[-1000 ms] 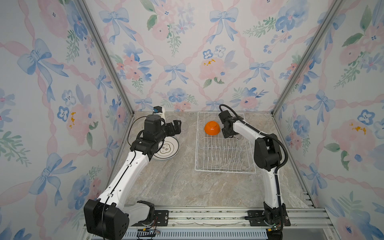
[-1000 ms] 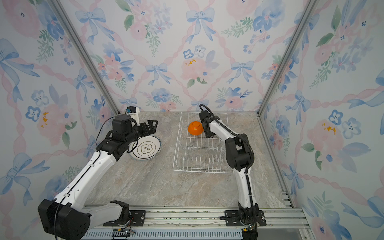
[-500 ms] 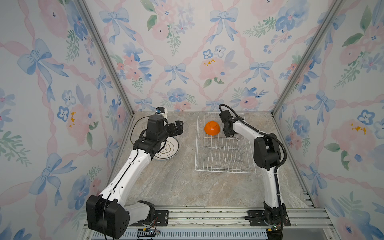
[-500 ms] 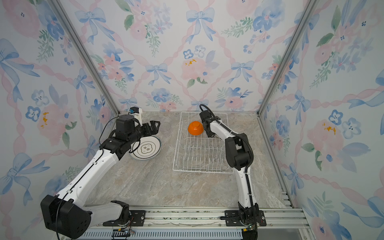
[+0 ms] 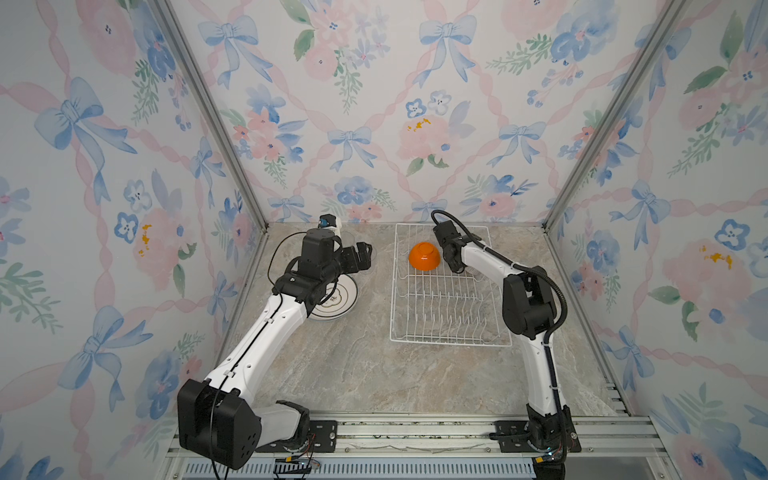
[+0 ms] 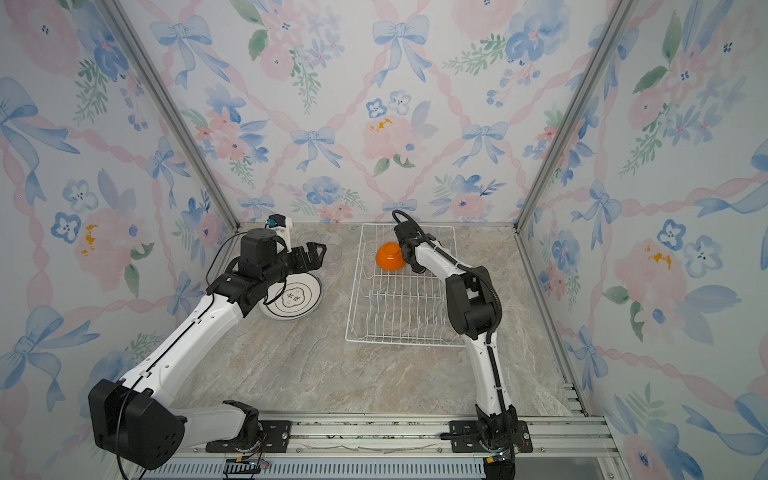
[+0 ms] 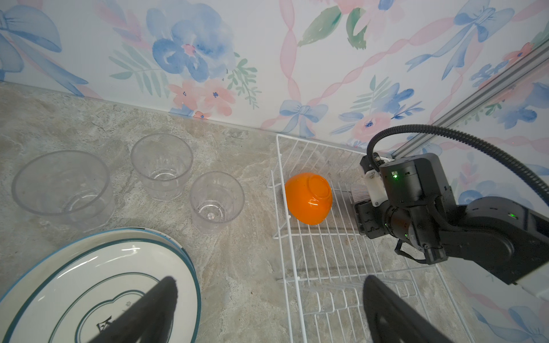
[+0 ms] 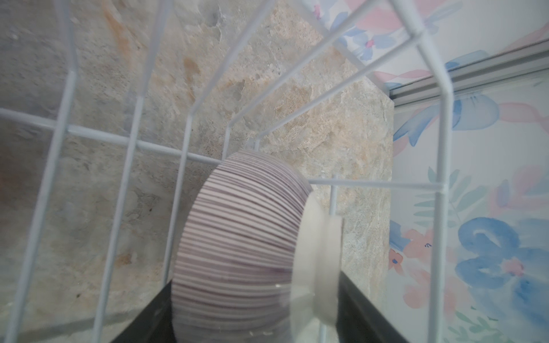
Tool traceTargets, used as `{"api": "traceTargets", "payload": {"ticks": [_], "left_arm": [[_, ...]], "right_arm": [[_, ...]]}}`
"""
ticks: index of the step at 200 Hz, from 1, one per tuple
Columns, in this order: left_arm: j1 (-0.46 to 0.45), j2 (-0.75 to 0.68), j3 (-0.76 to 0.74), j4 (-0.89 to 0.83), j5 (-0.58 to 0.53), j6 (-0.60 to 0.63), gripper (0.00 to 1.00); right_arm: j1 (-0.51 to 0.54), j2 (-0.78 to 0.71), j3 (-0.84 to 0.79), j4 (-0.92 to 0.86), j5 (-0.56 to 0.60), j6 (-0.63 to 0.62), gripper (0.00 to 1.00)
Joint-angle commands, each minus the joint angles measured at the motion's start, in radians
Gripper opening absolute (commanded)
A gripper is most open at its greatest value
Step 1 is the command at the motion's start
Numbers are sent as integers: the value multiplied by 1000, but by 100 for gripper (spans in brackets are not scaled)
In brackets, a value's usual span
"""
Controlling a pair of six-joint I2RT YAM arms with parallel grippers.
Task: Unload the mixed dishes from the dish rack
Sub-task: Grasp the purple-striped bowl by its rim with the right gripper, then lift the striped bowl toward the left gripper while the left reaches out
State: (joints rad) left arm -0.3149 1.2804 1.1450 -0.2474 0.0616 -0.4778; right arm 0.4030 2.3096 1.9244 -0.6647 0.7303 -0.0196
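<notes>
Floral-papered walls (image 5: 374, 104), marble-look table (image 5: 353, 374). One rack (image 5: 451, 343): my right gripper (image 8: 255, 308) sits in its far end, fingers either side of the ribbed bowl (image 8: 237, 237), can't tell if clamped. Orange bowl (image 5: 424, 256) lies inverted just beside it. Left of the rack: plate stack (image 7: 74, 267), three tumblers (image 7: 162, 163), and my left gripper (image 7: 270, 280) wide open above them.

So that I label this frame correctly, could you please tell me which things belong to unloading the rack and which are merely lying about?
Job: dish rack, orange bowl, ribbed bowl, stacked plates, three clear tumblers.
Lying about: nothing loose; only tabletop, mounting rail.
</notes>
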Motion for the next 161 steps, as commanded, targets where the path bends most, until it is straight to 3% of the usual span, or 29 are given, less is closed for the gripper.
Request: {"api": "traceTargets", "payload": {"ticks": [1,58,161], "left_arm": [[-8,1,24,17,-5,-17,98],[-14,10,22,17,3,-17,98],[-24,-13,7,17,2,-22,98]], "right_arm": [[-13,-8,-20,26,35,1,66],[2,-82,-63,39,1,28,58],[29,-213,-107,29,-13,72,56]]}}
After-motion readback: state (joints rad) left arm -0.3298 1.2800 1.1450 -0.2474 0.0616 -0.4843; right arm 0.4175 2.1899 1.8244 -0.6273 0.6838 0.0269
